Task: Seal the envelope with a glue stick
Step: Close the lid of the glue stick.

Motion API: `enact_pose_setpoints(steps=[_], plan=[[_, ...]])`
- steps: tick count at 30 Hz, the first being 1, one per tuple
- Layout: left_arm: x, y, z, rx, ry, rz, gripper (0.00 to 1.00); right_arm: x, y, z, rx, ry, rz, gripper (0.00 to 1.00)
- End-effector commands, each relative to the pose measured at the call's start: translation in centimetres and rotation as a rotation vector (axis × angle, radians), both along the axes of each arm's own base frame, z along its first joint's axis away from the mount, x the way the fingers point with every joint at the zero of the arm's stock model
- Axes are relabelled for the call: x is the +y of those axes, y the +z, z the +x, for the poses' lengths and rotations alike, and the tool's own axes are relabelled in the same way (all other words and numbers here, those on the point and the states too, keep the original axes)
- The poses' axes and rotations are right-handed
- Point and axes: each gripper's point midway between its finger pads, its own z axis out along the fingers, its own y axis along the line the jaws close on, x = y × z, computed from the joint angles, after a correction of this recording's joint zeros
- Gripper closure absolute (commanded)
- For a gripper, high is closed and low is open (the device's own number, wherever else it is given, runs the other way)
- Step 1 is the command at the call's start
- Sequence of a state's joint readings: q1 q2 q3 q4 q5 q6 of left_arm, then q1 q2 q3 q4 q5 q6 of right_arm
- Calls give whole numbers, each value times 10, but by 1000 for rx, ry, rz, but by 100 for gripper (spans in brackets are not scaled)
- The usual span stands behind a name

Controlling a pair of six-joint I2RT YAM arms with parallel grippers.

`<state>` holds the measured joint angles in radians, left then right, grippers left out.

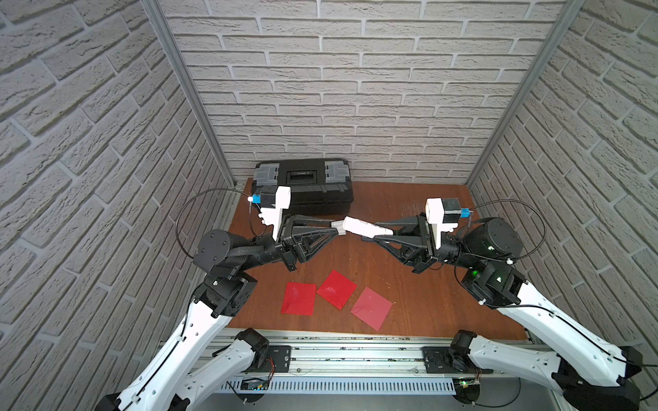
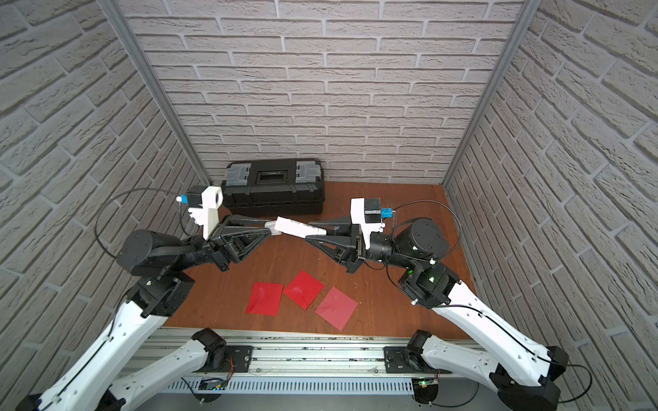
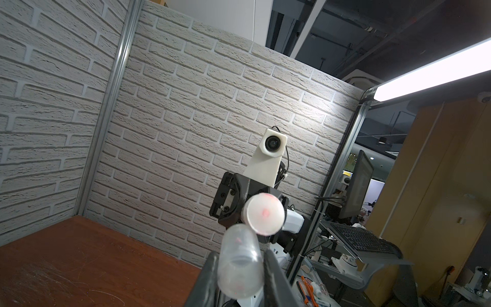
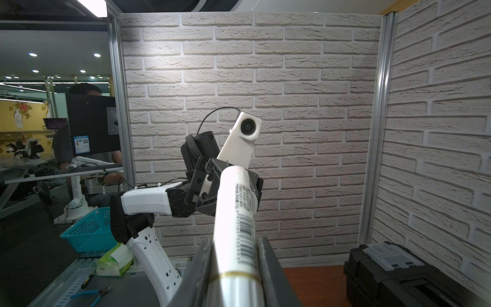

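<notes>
Top views, glue stick [image 1: 363, 227]: held in the air over the middle of the counter [image 1: 427, 291], beyond the three red envelopes [image 1: 336, 288] lying near the front. A black toolbox [image 1: 302, 192] stands at the far wall.
Top views, hands: the right hand [image 1: 370, 231] is clamped on the tube's right end. The left hand [image 1: 336, 227] is narrowed on the clear cap [image 1: 338, 225] at the left end.
Left wrist view, clear cap [image 3: 239, 263]: pinched between both fingers. The tube's open face [image 3: 263, 214] stands just beyond it and offset, so the cap reads as off.
Right wrist view, glue stick [image 4: 235, 212]: seated squarely between the fingers, barcode label showing.
Step in hand: recapping, by judgement. Line the cap up with the tube and bring the hands together, and hold the right grip firm.
Axis: the long axis runs left to right, nearly level. The glue end points left, toward the left hand.
</notes>
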<state>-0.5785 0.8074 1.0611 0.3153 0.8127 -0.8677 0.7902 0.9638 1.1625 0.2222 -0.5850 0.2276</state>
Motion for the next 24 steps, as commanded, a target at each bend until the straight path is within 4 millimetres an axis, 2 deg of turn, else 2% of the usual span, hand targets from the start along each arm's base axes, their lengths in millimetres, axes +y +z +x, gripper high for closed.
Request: enact_pose_setpoints(steps=[1,16,24], plan=[[10,23,-21,-112,-16,-56,94,-6,3,-6,-22,-13,12,97],[2,23,-26,-119,-76,-38,94,-1,-7,-5,-11,-12,-26,97],[-2,21,-33,-132,-109,-17,95,-3,-19,-7,-41,-34,-99,97]])
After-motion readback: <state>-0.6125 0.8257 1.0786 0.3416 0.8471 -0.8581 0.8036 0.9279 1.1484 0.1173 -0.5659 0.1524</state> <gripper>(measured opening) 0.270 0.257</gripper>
